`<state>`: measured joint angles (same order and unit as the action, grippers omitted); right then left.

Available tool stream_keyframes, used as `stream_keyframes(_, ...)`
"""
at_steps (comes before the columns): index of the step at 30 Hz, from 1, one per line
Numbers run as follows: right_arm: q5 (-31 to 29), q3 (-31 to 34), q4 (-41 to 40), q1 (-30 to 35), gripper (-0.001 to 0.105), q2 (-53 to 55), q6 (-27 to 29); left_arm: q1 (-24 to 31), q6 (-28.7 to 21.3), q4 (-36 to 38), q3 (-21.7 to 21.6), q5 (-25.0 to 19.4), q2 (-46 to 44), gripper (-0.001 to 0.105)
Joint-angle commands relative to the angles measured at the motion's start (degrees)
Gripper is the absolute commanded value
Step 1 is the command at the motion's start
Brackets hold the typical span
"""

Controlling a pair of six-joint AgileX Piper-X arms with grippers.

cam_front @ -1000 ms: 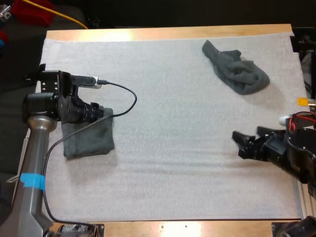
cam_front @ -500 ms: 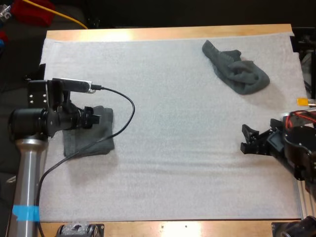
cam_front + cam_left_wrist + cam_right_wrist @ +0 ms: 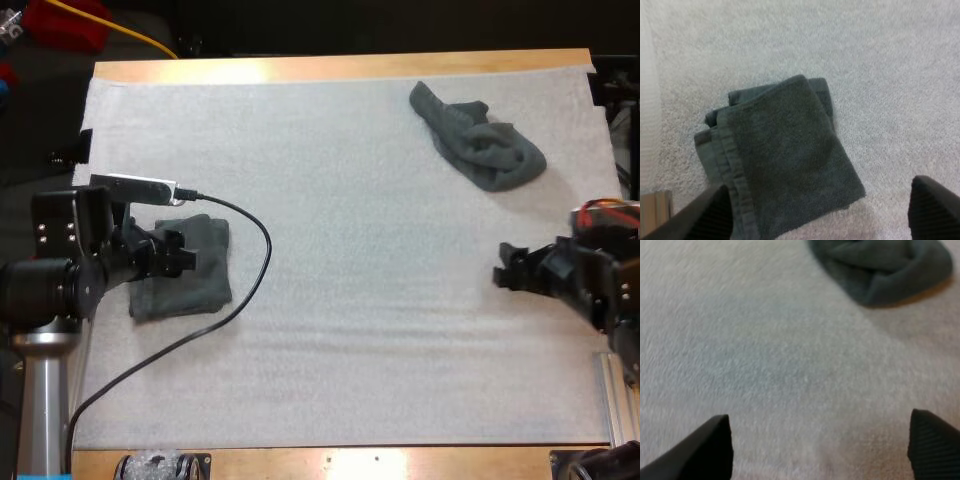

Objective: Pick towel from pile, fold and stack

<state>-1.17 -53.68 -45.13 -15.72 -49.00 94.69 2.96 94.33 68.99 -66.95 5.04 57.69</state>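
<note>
a folded, roughly rectangular dark grey-green terry towel (image 3: 190, 275) lies flat near the left edge of the nubbly white mat (image 3: 350, 260), its ribbed hem on the side toward that edge. a crumpled dark grey-green terry towel (image 3: 480, 150) sits by the mat's far right corner, its long axis slanting toward the mat's right edge. the left jaws hang released over the folded towel. the right jaws are released over bare mat near its right edge. the mat's middle lies open.

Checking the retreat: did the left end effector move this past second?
Yes. The left end effector pulled back left and nearer, off the far-right corner of the folded towel.
</note>
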Motion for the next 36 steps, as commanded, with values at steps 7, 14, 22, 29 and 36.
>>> stream_keyframes(7, 10.59, -0.32, -1.04, 16.77, 0.070, 0.18, 2.40, -0.08, 0.07, 0.58, -0.25, 1.19, -3.73, 0.070)
stream_keyframes(14, 9.39, -0.32, -1.95, 21.81, 0.070, 2.03, 9.21, -0.08, 0.07, 2.03, -0.25, 1.19, -7.59, 0.070)
stream_keyframes(22, 7.31, -0.32, -4.19, 21.71, 0.070, 7.76, 13.59, -2.85, 0.02, 2.31, 1.09, 1.19, -14.57, 0.070)
stream_keyframes(29, 7.35, -0.32, -6.69, 21.71, 0.070, 14.82, 13.59, -5.24, -1.77, 2.31, 6.35, 1.19, -24.66, 0.070)
stream_keyframes(36, 7.48, -0.32, -12.29, 21.71, 0.070, 22.89, 13.59, -5.24, -1.73, 3.34, 10.67, 1.19, -38.27, 0.070)
